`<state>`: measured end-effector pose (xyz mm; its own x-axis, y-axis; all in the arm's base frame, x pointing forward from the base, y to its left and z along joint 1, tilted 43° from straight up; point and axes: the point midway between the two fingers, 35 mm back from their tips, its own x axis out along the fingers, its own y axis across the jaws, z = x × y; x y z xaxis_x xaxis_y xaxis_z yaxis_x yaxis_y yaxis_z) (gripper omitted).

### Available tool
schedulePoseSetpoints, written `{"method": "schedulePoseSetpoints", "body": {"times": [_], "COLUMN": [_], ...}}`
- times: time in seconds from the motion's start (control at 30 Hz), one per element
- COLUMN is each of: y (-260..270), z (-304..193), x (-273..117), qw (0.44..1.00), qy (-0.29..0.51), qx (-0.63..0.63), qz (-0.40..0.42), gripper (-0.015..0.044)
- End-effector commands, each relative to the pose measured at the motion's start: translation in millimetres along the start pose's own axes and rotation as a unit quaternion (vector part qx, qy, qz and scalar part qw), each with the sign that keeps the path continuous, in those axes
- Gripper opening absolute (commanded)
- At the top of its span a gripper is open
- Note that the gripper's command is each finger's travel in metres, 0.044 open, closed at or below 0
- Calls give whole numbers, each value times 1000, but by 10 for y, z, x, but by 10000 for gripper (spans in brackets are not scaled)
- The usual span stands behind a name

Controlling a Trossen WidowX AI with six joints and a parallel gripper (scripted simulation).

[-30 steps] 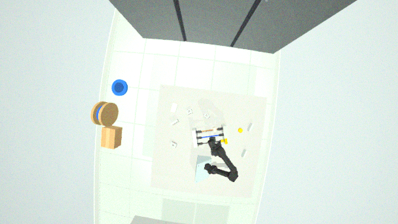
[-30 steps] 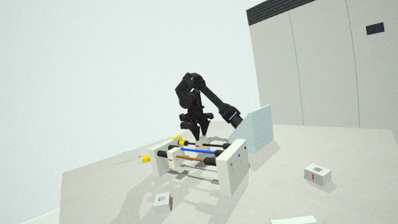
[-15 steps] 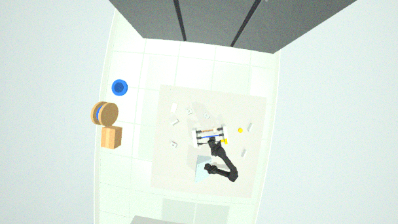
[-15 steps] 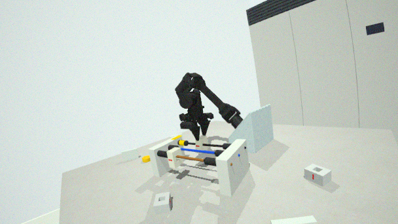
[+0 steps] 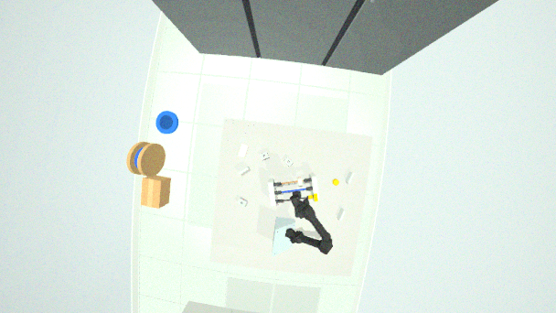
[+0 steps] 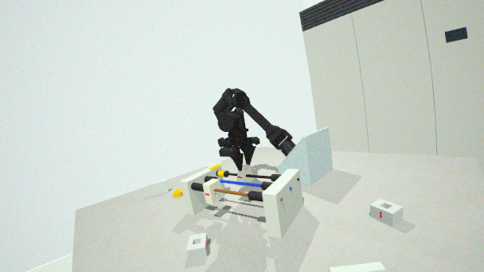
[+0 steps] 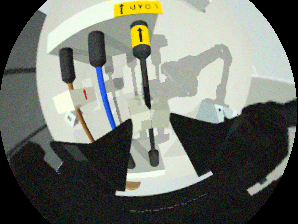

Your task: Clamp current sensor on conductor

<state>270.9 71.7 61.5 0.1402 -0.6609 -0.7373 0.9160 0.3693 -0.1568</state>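
Sensor (image 6: 241,176) (image 7: 148,117) between the fingers (image 6: 244,169)

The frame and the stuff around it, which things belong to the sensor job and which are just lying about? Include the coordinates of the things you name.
For the job:
- sensor (image 6: 240,176) (image 7: 141,119)
- black conductor (image 6: 259,176) (image 7: 145,80)
- LOAD marker (image 7: 140,35)
- gripper (image 6: 244,167) (image 7: 150,119)

Apparently just lying about:
- yellow disc (image 5: 336,182) (image 6: 177,193)
- blue round thing (image 5: 174,129)
- wooden box (image 5: 155,192)

Access: open above the black conductor (image 6: 259,176) (image 7: 145,80) | Obstruction: blue conductor (image 6: 240,183) (image 7: 103,95) alongside | End limits: white end blocks (image 6: 283,200) (image 7: 82,27) at both ends
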Motion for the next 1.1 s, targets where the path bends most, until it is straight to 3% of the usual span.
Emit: {"method": "schedulePoseSetpoints", "body": {"times": [0.0, 0.33, 0.87, 1.07], "y": [-3, -3, -3, -3], "z": [-1, -1, -1, -1], "x": [-4, -4, -4, -4], "qw": [1000, 1000, 1000, 1000], "qy": [0, 0, 0, 0], "qx": [0, 0, 0, 0], "qz": [0, 0, 0, 0], "gripper": [0, 0, 420, 440]}}
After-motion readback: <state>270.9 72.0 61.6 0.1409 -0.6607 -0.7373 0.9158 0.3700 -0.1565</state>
